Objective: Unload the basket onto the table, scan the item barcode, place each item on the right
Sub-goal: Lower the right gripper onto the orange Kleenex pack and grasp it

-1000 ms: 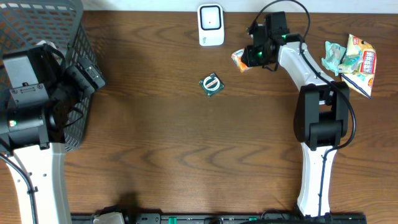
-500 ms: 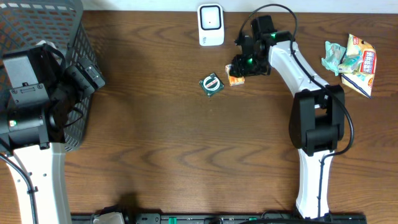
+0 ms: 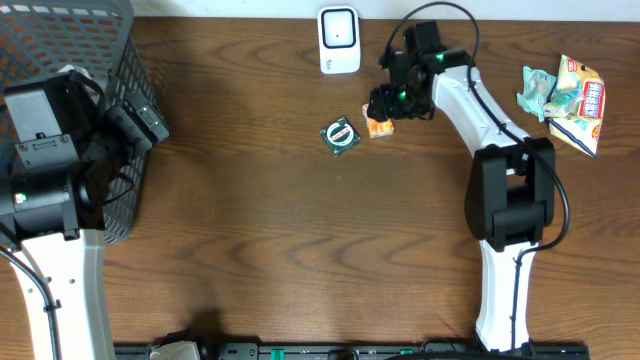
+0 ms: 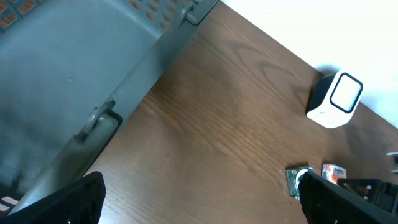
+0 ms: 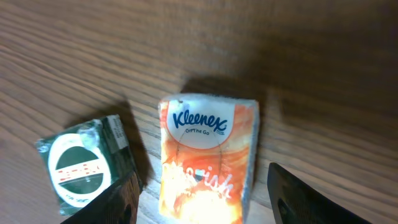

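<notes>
An orange Kleenex tissue pack [image 5: 208, 155] lies flat on the wooden table, right beside a green packet [image 5: 81, 165] with a round label. My right gripper [image 5: 205, 208] hovers over the tissue pack, open, one finger on each side with a gap to the pack. Overhead, the tissue pack [image 3: 378, 127] and green packet [image 3: 341, 135] lie below the white scanner [image 3: 339, 40], with the right gripper [image 3: 384, 112] just above them. My left gripper [image 4: 199, 205] is wide open and holds nothing, far left by the basket. No barcode is visible.
A grey mesh basket [image 3: 60, 40] fills the far left corner, next to the left arm [image 3: 45, 170]. Several snack packets [image 3: 565, 92] lie at the right edge. From the left wrist I see the scanner [image 4: 336, 99] and basket wall [image 4: 74, 74].
My right gripper carried the tissue pack left, set it on the table beside the green packet, and opened off it. The left arm has not moved.
</notes>
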Controlling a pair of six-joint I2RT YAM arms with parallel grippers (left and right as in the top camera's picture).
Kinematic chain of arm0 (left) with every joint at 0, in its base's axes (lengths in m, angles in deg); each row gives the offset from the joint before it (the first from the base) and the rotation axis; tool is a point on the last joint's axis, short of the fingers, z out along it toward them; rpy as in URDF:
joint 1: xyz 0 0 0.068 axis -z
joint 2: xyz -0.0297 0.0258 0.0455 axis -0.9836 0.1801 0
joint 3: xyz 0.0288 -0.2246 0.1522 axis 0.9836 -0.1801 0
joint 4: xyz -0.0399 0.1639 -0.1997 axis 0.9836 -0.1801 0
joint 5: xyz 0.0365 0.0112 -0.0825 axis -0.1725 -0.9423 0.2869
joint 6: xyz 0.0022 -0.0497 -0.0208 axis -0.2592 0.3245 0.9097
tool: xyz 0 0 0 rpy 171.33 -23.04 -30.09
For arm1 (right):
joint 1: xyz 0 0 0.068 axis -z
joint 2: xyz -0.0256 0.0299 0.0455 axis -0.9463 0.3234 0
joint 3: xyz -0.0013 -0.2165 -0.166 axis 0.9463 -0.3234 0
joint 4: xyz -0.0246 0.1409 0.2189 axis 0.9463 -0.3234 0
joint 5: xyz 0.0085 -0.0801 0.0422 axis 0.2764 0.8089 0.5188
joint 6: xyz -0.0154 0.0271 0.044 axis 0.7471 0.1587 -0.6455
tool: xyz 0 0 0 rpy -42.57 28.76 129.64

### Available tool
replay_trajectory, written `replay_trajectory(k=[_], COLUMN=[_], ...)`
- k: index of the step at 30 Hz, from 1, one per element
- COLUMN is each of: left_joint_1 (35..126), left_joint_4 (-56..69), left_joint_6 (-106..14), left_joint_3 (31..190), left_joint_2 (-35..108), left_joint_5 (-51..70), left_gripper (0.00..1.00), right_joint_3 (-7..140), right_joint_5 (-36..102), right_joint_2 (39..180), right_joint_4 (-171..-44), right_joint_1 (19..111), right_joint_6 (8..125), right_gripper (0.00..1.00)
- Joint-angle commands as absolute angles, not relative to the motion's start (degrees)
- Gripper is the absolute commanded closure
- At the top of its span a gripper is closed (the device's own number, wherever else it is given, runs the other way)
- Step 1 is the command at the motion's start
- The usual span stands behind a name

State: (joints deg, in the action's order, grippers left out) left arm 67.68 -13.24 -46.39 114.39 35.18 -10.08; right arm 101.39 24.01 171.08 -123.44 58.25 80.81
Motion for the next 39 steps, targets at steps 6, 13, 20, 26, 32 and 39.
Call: replay_trajectory(k=[6,13,20,26,32,39], left_joint_1=[67.42,67.42,67.42,67.42,67.42,67.42], left_joint_4=[-13.40,-13.40,-13.40,-13.40,-13.42,-13.40], left_joint_6=[-47.14,-47.14,-47.14,-47.14,-47.14,-47.16], left_joint_3=[114.43,114.45,114.45,114.43,114.45,114.43], left_joint_2=[35.20,35.20,35.20,35.20,35.20,35.20], left_joint_5=[-10.63,-10.63,-10.63,-10.63,-10.63,-10.63], left_gripper=[0.03,0.03,0.02,0.02,0.02,0.02], right_joint_3=[100.60,100.60,100.60,100.60,100.60,100.60], right_joint_5=[24.32,24.32,24.56,24.28,24.25,15.25], right_joint_2=[172.91,172.91,172.91,172.91,172.91,172.91], right_joint_4=[-123.44,-123.49,-123.14,-122.98,-122.04,-122.22], right_joint_1=[58.12,57.72,58.36,59.36,60.65,61.35], right_joint_6=[80.57,80.18,80.20,80.18,80.18,80.20], right_gripper=[0.32,0.23,0.20,0.18,0.18,0.32])
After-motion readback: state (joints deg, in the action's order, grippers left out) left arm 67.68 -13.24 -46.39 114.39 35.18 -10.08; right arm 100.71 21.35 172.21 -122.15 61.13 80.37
